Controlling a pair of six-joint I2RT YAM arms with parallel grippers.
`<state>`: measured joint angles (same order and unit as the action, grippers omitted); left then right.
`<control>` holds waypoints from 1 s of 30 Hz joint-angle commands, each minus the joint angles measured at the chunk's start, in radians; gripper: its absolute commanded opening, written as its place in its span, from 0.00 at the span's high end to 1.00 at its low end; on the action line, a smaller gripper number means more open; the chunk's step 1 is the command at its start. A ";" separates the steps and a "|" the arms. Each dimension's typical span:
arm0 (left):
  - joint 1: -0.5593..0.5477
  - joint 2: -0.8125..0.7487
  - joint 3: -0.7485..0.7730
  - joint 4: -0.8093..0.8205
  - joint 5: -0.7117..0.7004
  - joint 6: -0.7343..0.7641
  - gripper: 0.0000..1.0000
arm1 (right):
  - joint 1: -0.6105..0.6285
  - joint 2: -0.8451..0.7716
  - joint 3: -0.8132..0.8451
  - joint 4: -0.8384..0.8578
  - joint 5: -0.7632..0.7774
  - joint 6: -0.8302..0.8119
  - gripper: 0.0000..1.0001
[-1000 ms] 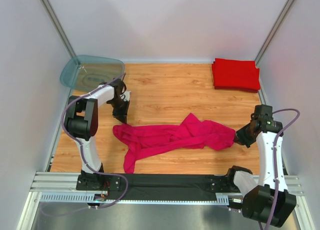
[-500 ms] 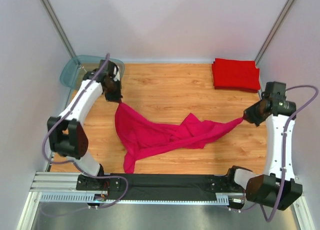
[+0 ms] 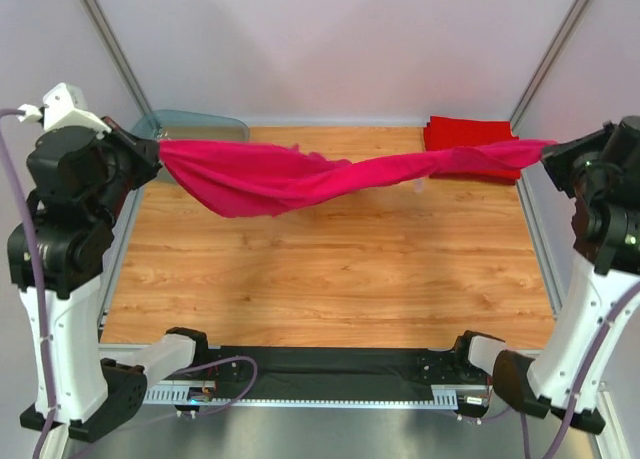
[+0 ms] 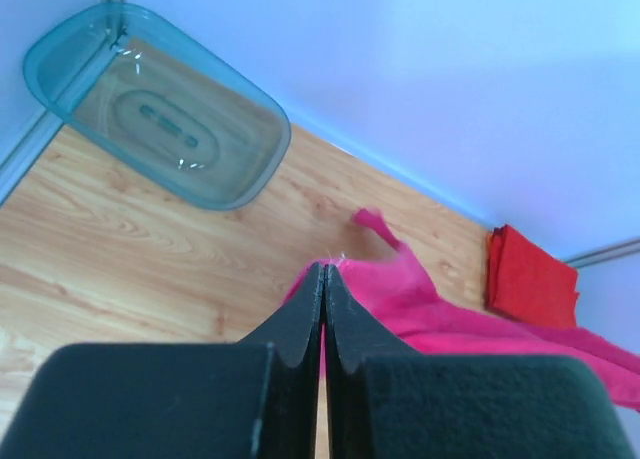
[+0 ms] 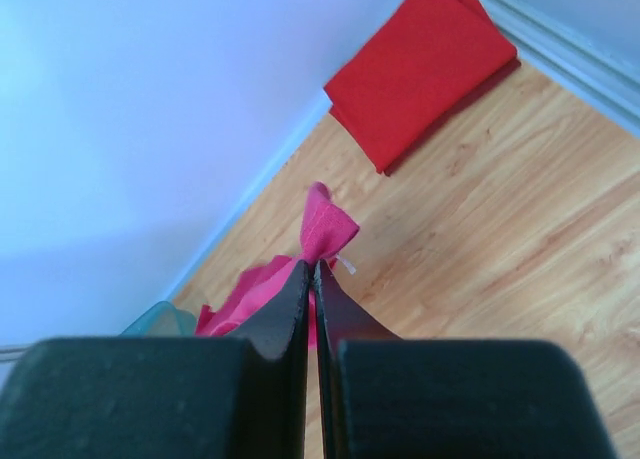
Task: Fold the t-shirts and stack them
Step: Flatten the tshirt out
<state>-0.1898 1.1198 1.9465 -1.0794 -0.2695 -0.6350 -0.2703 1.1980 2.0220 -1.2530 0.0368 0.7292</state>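
From above, a wooden worktop [image 3: 330, 269] sits inside a white-walled enclosure, with two white and black robot arms raised at either side. The left hand [image 3: 155, 151] is clenched on one end of a magenta t-shirt [image 3: 300, 174], above the worktop's far-left corner. The right hand [image 3: 548, 154] is clenched on the other end, above the right edge near the far-right corner. The magenta t-shirt hangs in the air between them as a twisted band, clear of the worktop, wider and sagging toward the left. A small white label [image 3: 420, 186] dangles below it right of the middle. A stack of folded red t-shirts [image 3: 468, 131] lies in the far-right corner, partly hidden behind the stretched cloth. A translucent blue-grey plastic tub [image 3: 200, 124] sits at the far-left corner.

From the left wrist, the left hand [image 4: 322, 269] has its two black fingers pressed together, pinching the magenta t-shirt [image 4: 400, 289], which trails away to the right. The plastic tub [image 4: 160, 119] lies below on the worktop [image 4: 120, 249] near the wall. The stack of folded red t-shirts [image 4: 530, 279] shows at the far side.

From the right wrist, the right hand [image 5: 312, 269] is likewise squeezed tight on the magenta t-shirt [image 5: 325, 224], which bunches just past the fingertips. The stack of folded red t-shirts [image 5: 420, 69] lies flat in the worktop's [image 5: 500, 199] corner, against the wall.
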 commanded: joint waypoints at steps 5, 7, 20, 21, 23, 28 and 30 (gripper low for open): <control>0.003 -0.066 -0.026 -0.197 -0.031 -0.006 1.00 | 0.000 -0.149 0.017 -0.025 0.063 -0.077 1.00; 0.003 -0.055 -0.050 -0.229 -0.007 0.015 1.00 | 0.000 -0.152 0.027 -0.061 0.055 -0.088 1.00; 0.003 0.233 -0.442 0.108 0.238 0.119 1.00 | 0.000 -0.330 -0.346 -0.065 0.074 -0.045 1.00; 0.003 0.311 -0.448 0.181 0.304 0.135 1.00 | 0.000 -0.346 -0.395 -0.043 0.080 -0.048 1.00; 0.003 0.398 -0.423 0.240 0.370 0.146 1.00 | 0.000 -0.388 -0.520 -0.030 0.127 -0.056 1.00; 0.003 0.711 -0.228 0.375 0.515 0.181 1.00 | 0.000 -0.431 -0.680 0.032 0.247 -0.067 1.00; 0.001 0.797 -0.163 0.438 0.601 0.176 1.00 | 0.000 -0.428 -0.694 0.041 0.279 -0.060 1.00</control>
<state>-0.1898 1.8637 1.6703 -0.8219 0.1696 -0.4950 -0.2703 0.7841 1.3380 -1.3159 0.2085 0.6716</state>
